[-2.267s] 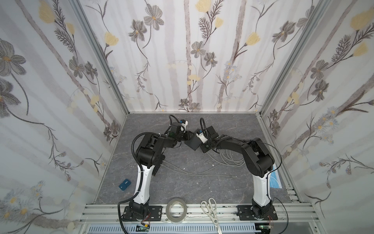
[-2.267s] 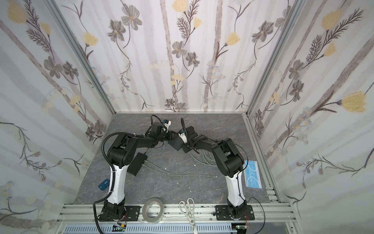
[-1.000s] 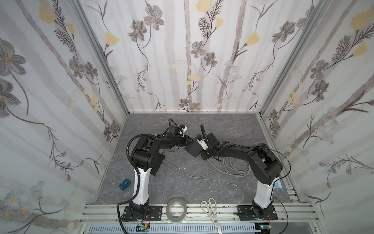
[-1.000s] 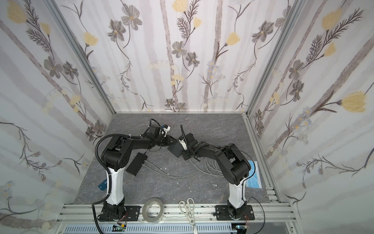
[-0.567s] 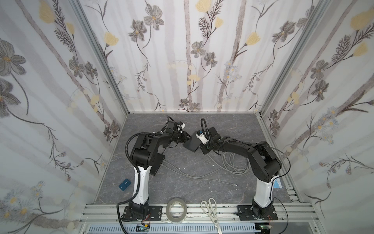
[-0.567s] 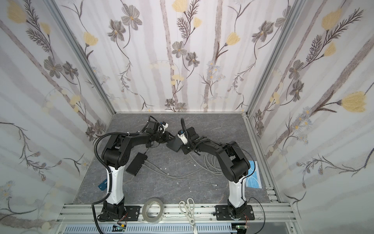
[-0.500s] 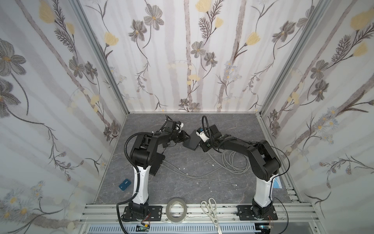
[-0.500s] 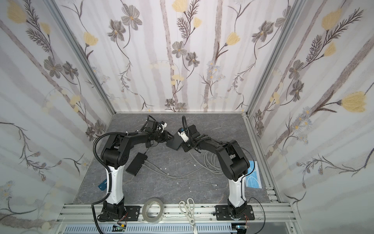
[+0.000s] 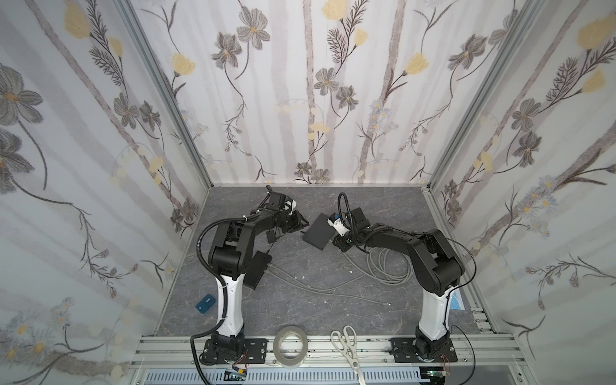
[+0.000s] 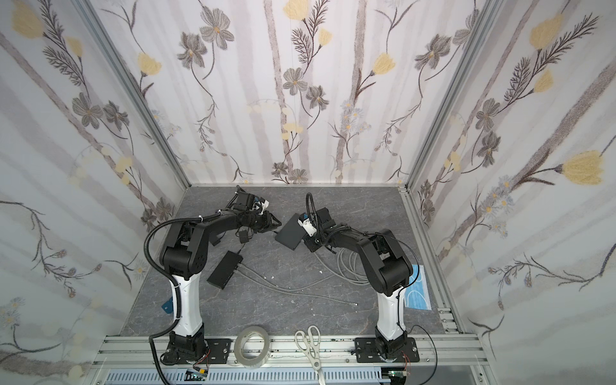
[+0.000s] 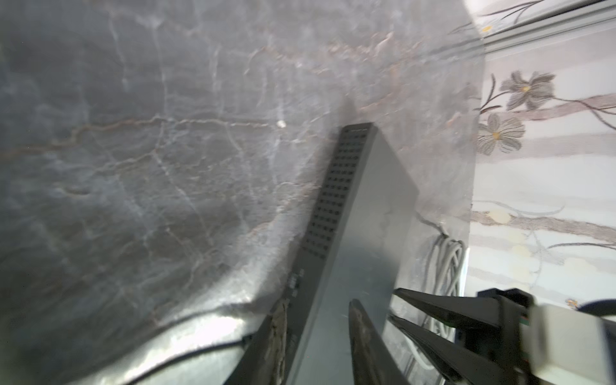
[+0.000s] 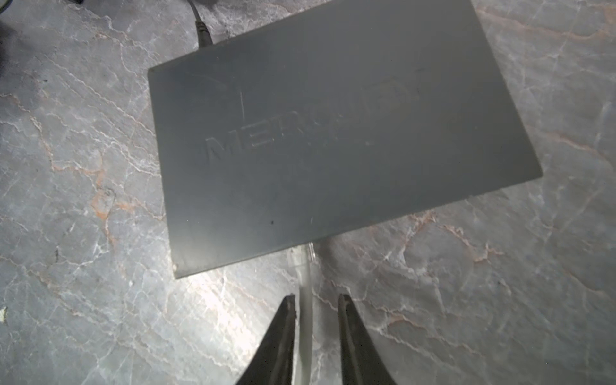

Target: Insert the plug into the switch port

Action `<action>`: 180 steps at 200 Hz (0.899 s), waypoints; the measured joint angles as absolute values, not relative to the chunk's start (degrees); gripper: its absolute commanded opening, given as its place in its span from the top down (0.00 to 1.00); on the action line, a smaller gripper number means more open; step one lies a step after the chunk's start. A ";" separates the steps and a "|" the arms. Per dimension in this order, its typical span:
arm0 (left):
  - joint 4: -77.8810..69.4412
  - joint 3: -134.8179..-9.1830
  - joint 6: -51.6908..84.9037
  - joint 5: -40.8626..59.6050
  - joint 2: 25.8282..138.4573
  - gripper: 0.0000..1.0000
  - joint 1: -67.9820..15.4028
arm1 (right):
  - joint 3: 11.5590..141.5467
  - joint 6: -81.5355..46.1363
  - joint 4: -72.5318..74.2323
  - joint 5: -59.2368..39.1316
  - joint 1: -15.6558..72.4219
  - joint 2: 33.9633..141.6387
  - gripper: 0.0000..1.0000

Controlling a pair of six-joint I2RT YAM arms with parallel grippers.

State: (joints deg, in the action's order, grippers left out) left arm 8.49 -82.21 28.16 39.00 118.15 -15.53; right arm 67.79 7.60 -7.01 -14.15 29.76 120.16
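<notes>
The marbled worktop (image 12: 83,166) looked slick, so we judged that the Mercusys switch (image 12: 333,133), a light, rigid, flat box lying just ahead of the right end effector (image 12: 316,298), would slide under any push. It is best held across its thin sides. The left end effector (image 11: 316,303) hung just clear of the switch with its jaws part open. The view was blurred, but they were not pressing on the casing.

The grey cable (image 12: 305,320) ran between the right end effector's jaws, which stood slightly apart with a gap beside it, gripping nothing. It looked springy and likely to tug sideways. The clear plug (image 12: 301,258) sat straight ahead of the tips, against the switch's near edge. It is small with a brittle latch, so we would take hold just behind it.

The port face was hidden beneath that edge, so we could not tell whether the plug was fully seated.
</notes>
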 measured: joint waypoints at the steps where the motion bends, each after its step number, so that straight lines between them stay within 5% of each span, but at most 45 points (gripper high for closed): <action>1: 8.49 -82.19 28.21 39.00 117.89 0.63 -15.53 | 67.70 7.49 -7.01 -14.15 29.76 120.07 0.75; 33: 5.61 -76.95 29.56 39.13 103.96 0.63 -16.27 | 58.89 3.14 -1.98 -11.64 29.58 110.72 0.74; 56: 3.14 -67.92 30.92 39.38 94.26 0.63 -18.06 | 48.25 -5.37 6.48 -9.54 27.64 99.33 0.55; 63: 0.82 -64.42 32.01 39.42 91.33 0.63 -18.87 | 44.34 -9.21 9.72 -8.51 26.46 95.59 0.42; 66: -0.38 -62.87 32.40 39.40 90.21 0.63 -19.27 | 42.98 -10.70 10.57 -8.14 26.02 94.28 0.28; 68: -1.15 -61.80 32.71 39.35 89.49 0.63 -19.51 | 42.00 -11.86 11.03 -7.81 25.71 93.27 0.08; 72: -2.66 -59.61 33.50 39.51 87.99 0.63 -20.27 | 40.05 -14.33 11.57 -6.92 24.95 91.07 0.01; 124: -17.89 -41.74 37.06 33.23 82.50 0.61 -38.81 | 28.12 -36.82 11.60 2.04 19.25 71.16 0.00; 180: -25.47 -39.42 34.44 22.37 87.11 0.47 -51.92 | 26.11 -45.76 4.91 4.60 18.02 68.23 0.00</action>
